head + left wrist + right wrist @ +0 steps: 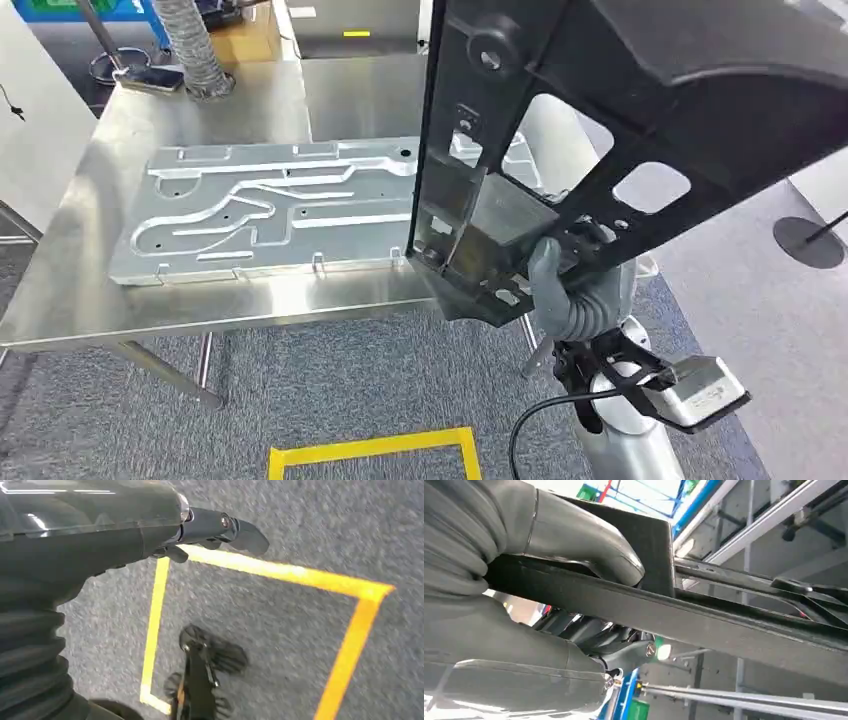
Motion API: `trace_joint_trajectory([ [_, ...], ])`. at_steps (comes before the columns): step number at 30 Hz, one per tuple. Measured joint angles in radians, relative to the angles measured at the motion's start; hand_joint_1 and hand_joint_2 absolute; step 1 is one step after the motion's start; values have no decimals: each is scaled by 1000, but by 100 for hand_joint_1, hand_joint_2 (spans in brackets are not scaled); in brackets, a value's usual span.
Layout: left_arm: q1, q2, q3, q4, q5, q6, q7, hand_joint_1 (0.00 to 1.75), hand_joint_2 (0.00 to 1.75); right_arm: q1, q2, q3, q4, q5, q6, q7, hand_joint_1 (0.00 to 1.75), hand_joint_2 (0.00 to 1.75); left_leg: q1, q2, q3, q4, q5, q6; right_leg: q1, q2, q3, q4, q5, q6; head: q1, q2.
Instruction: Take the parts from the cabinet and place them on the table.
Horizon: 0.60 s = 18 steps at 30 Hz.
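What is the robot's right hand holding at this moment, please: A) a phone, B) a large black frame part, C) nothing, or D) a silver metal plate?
B: the right hand grips the lower edge of the black frame part, held up above the steel table, while the silver plate lies flat on the table.

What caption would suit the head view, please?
Right hand holds a large black plastic frame part above the steel table bearing a grooved aluminium plate.
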Motion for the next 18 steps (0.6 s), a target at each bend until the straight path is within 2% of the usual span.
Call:
trace_joint_trajectory([
  [1, 0, 0, 0, 0, -1, 0, 0, 0, 175, -11, 0, -6, 9, 22, -15, 14, 175, 175, -4, 0, 20, -1, -15, -1, 6, 0, 20, -91, 78, -17, 0, 0],
  [2, 2, -3, 0, 0, -1, -1, 0, 0, 175, -22, 0, -11, 22, 39, -27, 24, 175, 175, -2, 1, 23, -5, -26, 0, 14, -1, 31, -162, 166, -36, 0, 0],
  [3, -1, -7, 0, 1, -2, -2, 0, 0, 175, -31, 0, -18, 44, 49, -41, 31, 175, 175, -7, -3, 41, -2, -38, -7, 23, 11, 28, -173, 190, -38, -1, 0],
  [4, -6, -6, 0, 1, -1, -2, -2, 0, 175, -39, -1, -25, 56, 61, -50, 40, 175, 175, -5, -2, 46, -11, -46, -13, 24, 9, 37, -183, 175, -39, 0, 0],
  [5, -6, -6, 0, 1, -1, -2, -3, 0, 175, -48, -4, -30, 64, 86, -63, 53, 175, 175, -5, -2, 64, -14, -41, -17, 26, 6, 43, -190, 180, -44, 2, 0],
  [6, -4, -6, 0, 1, -1, -2, -3, 0, 175, -64, -5, -31, 73, 116, -79, 66, 175, 175, -5, -1, 68, -18, -33, -25, 25, 5, 54, -197, 175, -51, 1, 0],
  [7, -7, -5, 0, 1, -1, -2, -5, 0, 175, -83, -5, -32, 90, 171, -107, 93, 175, 175, -10, 0, 73, -14, -37, -27, 16, 6, 75, -213, 174, -52, 1, 0],
  [8, -10, -2, 1, 0, -1, -3, -8, 0, 175, -104, -8, -32, 114, 233, -136, 117, 175, 175, -7, 2, 57, 22, -32, -29, 15, 8, 91, -223, 173, -53, 1, 0],
  [9, -13, -4, 1, 1, 1, -3, -10, 0, 175, -134, -13, -32, 149, 315, -177, 144, 175, 175, -7, 4, 19, 88, -31, -33, 12, 7, 101, -227, 167, -59, 1, 0],
  [10, -14, -4, 2, 1, 2, -3, -12, 0, 175, -168, -17, -31, 198, 420, -220, 176, 175, 175, -2, 5, -37, 170, -49, -40, 11, 7, 109, -228, 159, -61, 1, 0],
  [11, -13, -3, 3, 1, 3, -2, -12, 0, 175, -191, -22, -31, 236, 497, -251, 194, 175, 175, 2, 5, -89, 233, -89, -49, 11, 7, 116, -228, 149, -61, 0, 0],
  [12, -11, -2, 5, 1, 3, -2, -12, 0, 175, -213, -25, -29, 272, 575, -278, 216, 175, 175, 6, 6, -132, 275, -128, -55, 10, 7, 126, -228, 139, -60, 1, 0],
  [13, -8, -1, 6, 1, 3, -2, -13, 0, 175, -245, -26, -20, 322, 674, -299, 248, 175, 175, 9, 8, -158, 282, -139, -60, 9, 8, 136, -226, 130, -59, 1, 0],
  [14, -7, -1, 7, 0, 2, -2, -13, 0, 175, -286, -26, -5, 369, 753, -306, 273, 175, 175, 11, 9, -167, 252, -122, -64, 6, 11, 147, -224, 119, -56, 1, 0],
  [15, -9, 0, 9, 0, 2, -2, -14, 0, 175, -319, -26, 15, 416, 829, -311, 298, 175, 175, 13, 9, -163, 193, -82, -65, 3, 13, 160, -220, 107, -52, 1, 0],
  [16, -10, 0, 11, 0, 2, -3, -14, 0, 175, -341, -25, 34, 448, 882, -315, 313, 175, 175, 16, 11, -153, 121, -16, -70, 1, 12, 172, -217, 95, -47, 1, 0],
  [17, -10, 0, 12, 1, 2, -3, -15, 0, 175, -366, -23, 53, 481, 926, -316, 330, 175, 175, 19, 16, -145, 43, 78, -72, 1, 10, 180, -211, 81, -42, 1, 0],
  [18, -8, 1, 14, 0, 1, -3, -15, 0, 175, -395, -19, 72, 519, 959, -316, 342, 175, 175, 18, 21, -154, 4, 124, -65, 4, 10, 185, -194, 70, -37, 1, 0],
])
